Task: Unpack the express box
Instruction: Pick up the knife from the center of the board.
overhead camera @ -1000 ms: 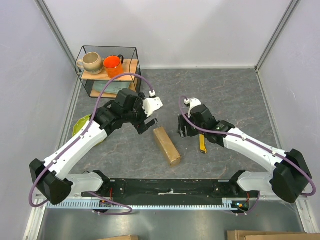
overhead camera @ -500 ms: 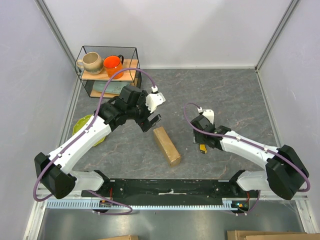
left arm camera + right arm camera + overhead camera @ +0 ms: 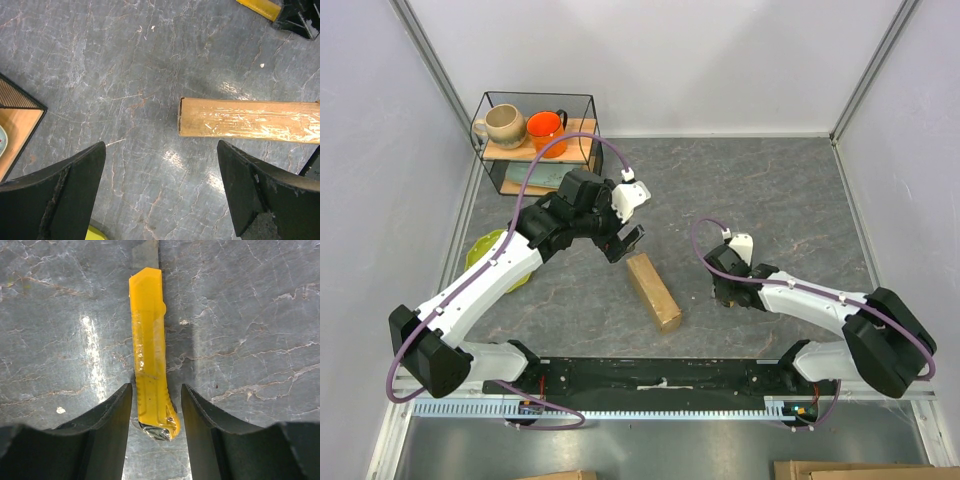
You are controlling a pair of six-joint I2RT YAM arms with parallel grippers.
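Observation:
The express box [image 3: 653, 291], brown cardboard with clear tape, lies flat on the table near the middle; it also shows in the left wrist view [image 3: 250, 120]. My left gripper [image 3: 627, 243] is open and empty, hovering just beyond the box's far end [image 3: 160, 190]. A yellow utility knife [image 3: 150, 350] lies on the table. My right gripper [image 3: 156, 412] is low over it, open, with one finger on each side of the knife's rear end. In the top view the right gripper [image 3: 727, 290] covers most of the knife.
A wire-frame shelf [image 3: 535, 140] at the back left holds a beige mug [image 3: 503, 125] and an orange mug [image 3: 546, 130]. A green plate [image 3: 485, 250] lies at the left, partly under my left arm. Walls close in on three sides.
My right gripper has moved from beside the box toward the near right and come down over the yellow knife. My left gripper has shifted slightly back and right, staying open.

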